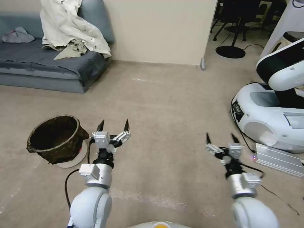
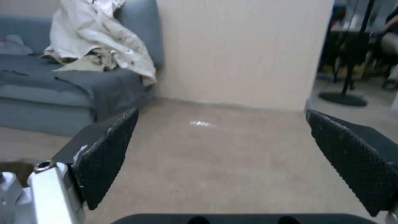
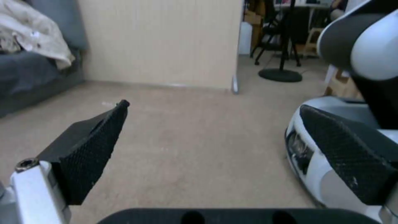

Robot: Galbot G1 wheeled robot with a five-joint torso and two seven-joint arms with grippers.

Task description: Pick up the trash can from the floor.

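the trash can [image 1: 57, 139] stands upright on the floor [image 1: 164, 104], ahead of me and off to my left, its dark crinkled bag folded over the rim and a sliver of white base showing at the bottom. it sits in open carpet, well short of the grey sofa [image 1: 47, 63] along the wall beyond it.

my left end effector [image 1: 114, 125] hangs above the floor just beside the trash can, on its right side, not touching it. its fingers [image 2: 105, 155] are spread wide with nothing between them, only bare carpet showing in the gap in the left wrist view.

my right end effector [image 1: 221, 138] hovers over the floor well apart from the trash can, on my right, near the white robot base [image 1: 269, 117] parked there. its fingers [image 3: 89, 152] are also spread apart and hold nothing.

a pale jacket [image 1: 69, 25] is draped over the sofa's back and seat. a flat silver box [image 1: 278, 160] lies on the floor beside the white robot base.
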